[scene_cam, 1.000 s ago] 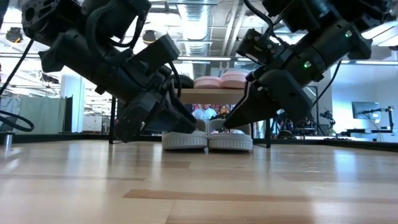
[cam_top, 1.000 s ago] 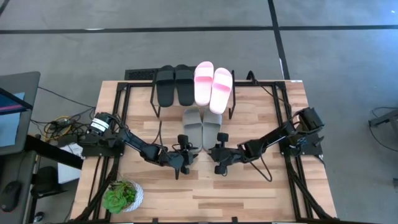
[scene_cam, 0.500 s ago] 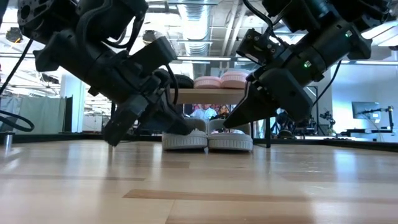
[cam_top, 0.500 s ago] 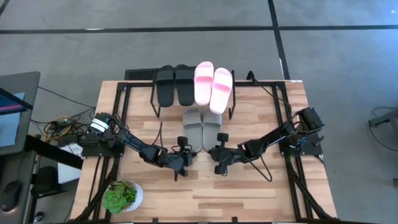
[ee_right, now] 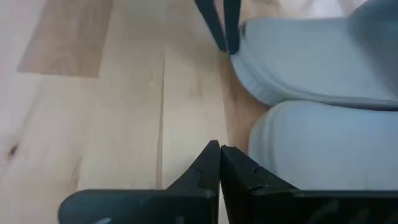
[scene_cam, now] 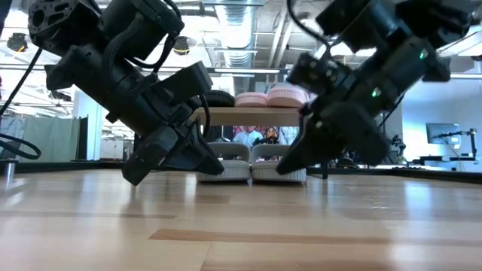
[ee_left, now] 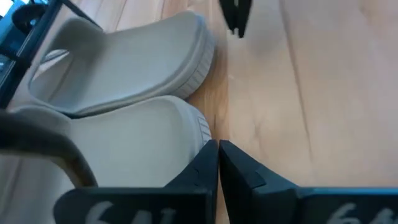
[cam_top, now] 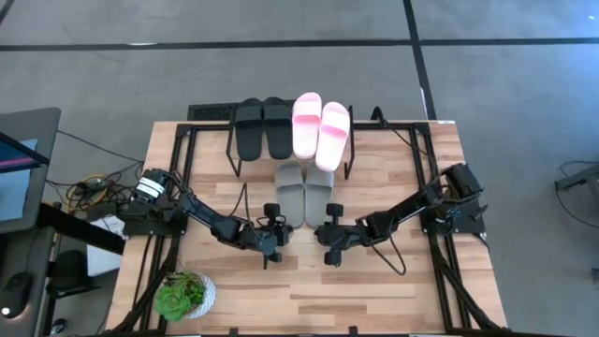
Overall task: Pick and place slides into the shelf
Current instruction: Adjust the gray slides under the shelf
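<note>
The grey-green slides [cam_top: 304,192] lie side by side, soles down on the table, toes under the shelf [scene_cam: 226,117]. The black slides [cam_top: 263,128] and pink slides [cam_top: 320,128] lie on the shelf's plank. My left gripper [cam_top: 281,231] is shut, low at the heel of the left grey-green slide [ee_left: 124,155]. My right gripper [cam_top: 324,231] is shut too, at the heel of the right one [ee_right: 317,143]. Both slant down toward each other. My left gripper has its shut fingertips [ee_left: 208,155] right beside the heel rim [ee_left: 200,127] of the left grey-green slide; I cannot tell whether they touch. My right gripper has its shut fingertips [ee_right: 211,158] by the right slide's heel [ee_right: 261,134], with a strip of bare wood showing between.
A small potted plant [cam_top: 182,295] stands at the table's near left corner. Black frame rails [cam_top: 173,178] run along the left and right sides. Bare wood [cam_top: 309,290] stretches between the grippers and the near edge.
My left gripper has shut and tipped its fingers farther down toward the table, staying by the slide's heel. My right arm has shifted slightly in place. The grey-green slides lie where they were.
</note>
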Controlling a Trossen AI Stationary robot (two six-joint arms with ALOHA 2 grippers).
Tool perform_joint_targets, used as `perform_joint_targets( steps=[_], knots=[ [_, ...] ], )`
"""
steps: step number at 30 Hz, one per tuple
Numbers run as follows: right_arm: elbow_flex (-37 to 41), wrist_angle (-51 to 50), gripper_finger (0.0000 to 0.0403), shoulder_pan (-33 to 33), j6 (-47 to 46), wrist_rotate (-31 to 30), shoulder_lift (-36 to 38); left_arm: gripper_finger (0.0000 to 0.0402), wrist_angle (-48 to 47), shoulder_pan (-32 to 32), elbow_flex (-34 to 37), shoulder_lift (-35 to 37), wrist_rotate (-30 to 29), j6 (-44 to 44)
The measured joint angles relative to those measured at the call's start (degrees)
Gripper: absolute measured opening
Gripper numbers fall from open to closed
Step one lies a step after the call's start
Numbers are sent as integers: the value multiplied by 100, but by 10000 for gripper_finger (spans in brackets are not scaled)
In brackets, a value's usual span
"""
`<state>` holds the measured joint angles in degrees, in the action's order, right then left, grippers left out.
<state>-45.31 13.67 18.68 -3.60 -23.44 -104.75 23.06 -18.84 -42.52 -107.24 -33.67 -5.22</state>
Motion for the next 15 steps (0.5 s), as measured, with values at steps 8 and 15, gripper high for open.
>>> perform_joint_targets(
  steps=[8, 15],
  knots=[
    [-21, 386, 0, -39, -144, -116, -505, 6, -34, 18, 0, 0, 21, -12],
    [-21, 358, 0, -83, -49, -195, -503, 6, -220, 60, 0, 0, 23, -9]
  ],
)
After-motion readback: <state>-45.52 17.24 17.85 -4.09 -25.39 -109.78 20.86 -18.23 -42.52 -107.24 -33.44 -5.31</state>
